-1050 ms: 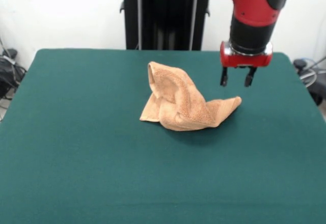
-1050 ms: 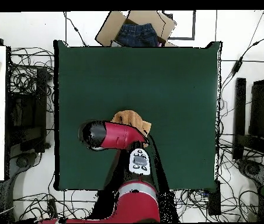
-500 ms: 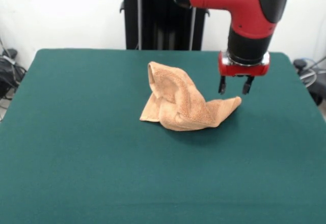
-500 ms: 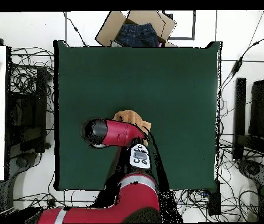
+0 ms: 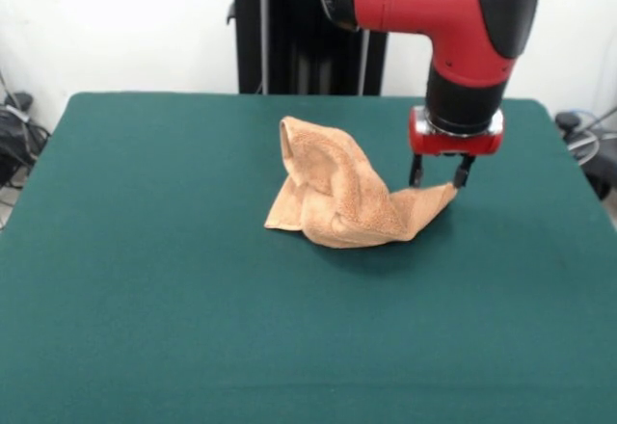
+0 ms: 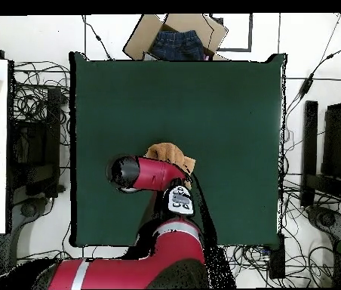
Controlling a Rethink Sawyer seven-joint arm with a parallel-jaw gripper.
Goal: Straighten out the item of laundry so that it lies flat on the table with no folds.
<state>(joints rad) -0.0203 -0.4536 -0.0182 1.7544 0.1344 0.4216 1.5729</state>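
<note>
The towel is sitting crumpled a bit past the middle of the green table, slightly to the right in the front view. It's bunched into a lumpy heap: one part stands up in a rounded peak on the left side of the pile, and a narrower tail runs out low to the right, ending in a pointed corner. No flat area anywhere on it, just folds on folds.

The gripper hangs straight down from the red and black arm, right over that pointed right-hand corner. Its two dark fingers are spread moderately apart, one to each side of the corner's tip, and they look about level with the top of the fabric. Hard to say from this angle whether they're actually touching the cloth or just barely above it. Nothing is gripped between them.

From the overhead view the arm covers most of the pile, so only an orange-tan sliver of the towel pokes out on the far side of it. A cardboard box with something dark blue inside sits off the table's far edge.
</note>
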